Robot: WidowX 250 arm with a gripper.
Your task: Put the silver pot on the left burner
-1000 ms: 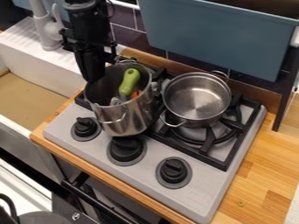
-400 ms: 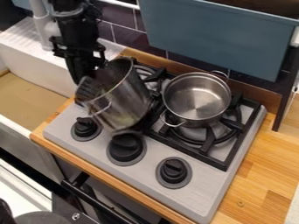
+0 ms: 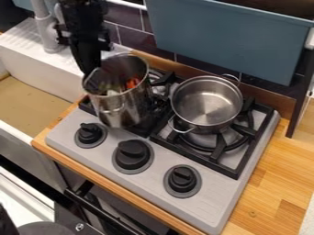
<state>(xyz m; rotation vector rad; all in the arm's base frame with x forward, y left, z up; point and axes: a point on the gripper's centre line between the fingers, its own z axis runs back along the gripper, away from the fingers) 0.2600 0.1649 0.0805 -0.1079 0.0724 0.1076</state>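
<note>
Pot (image 3: 116,108) of stiff, slick metal, likely heavy with its loose contents (image 3: 132,83), is best taken by the rim (image 3: 130,54), which the gripper (image 3: 91,73) pinches.

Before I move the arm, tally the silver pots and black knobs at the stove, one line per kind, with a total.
Silver pots: 2 (tall pot, wide pot)
Black knobs: 3 (left knob, middle knob, right knob, as seen in the view)
Total: 5
</note>
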